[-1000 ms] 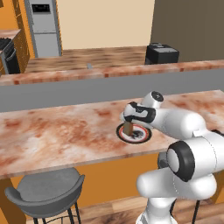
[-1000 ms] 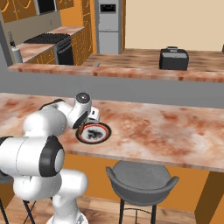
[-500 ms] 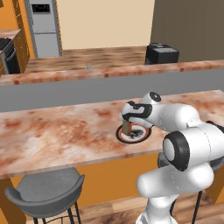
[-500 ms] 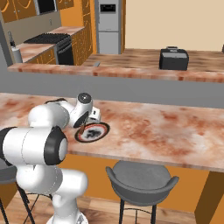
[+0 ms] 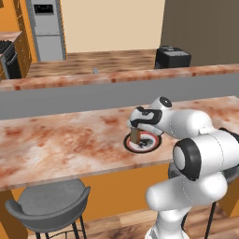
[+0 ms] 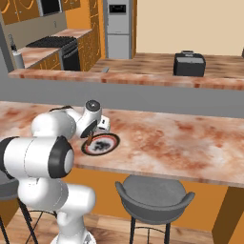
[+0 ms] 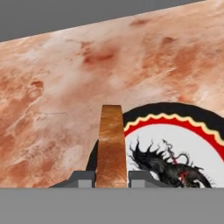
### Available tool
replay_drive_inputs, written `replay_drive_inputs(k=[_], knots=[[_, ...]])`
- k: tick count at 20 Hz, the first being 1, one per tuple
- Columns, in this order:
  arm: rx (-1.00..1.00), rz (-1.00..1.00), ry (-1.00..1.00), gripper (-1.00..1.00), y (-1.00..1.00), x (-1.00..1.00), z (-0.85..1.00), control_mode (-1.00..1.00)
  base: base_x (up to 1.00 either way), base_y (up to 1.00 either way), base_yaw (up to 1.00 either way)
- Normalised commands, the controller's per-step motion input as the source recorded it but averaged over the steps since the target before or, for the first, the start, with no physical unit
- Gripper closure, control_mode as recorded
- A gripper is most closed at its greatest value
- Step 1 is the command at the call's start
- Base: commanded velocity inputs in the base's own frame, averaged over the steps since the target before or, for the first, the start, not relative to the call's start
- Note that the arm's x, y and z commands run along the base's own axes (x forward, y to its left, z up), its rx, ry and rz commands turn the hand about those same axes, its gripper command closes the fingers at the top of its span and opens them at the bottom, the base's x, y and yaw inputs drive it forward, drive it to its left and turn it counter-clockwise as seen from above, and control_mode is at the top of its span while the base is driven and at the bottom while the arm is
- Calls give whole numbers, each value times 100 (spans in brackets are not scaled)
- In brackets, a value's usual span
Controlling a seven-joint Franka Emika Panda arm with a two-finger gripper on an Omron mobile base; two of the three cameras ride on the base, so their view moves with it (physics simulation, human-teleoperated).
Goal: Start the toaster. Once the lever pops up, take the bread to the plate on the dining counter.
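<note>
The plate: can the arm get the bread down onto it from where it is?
Probably yes. The end effector holds the bread upright right over the plate, whose face lies bare.

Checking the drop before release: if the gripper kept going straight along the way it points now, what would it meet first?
Most likely the plate. The gripper points down at the dining counter with the bread clamped edge-on, its tip over the plate's near rim; whether rim or bare stone comes first is hard to judge.

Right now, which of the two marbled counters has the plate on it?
The near dining counter, where the gripper holds the bread over the plate; the far counter carries the toaster.
</note>
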Motion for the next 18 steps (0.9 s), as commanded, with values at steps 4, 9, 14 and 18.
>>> replay_drive_inputs(k=[4,9,14,18], knots=[[0,0,0,100,0,-14,0,-100,0,0,0],[0,0,-1,100,0,-19,0,-100,0,0,0],[0,0,-2,100,0,-2,0,-100,0,0,0],[0,0,0,100,0,11,0,-100,0,0,0]])
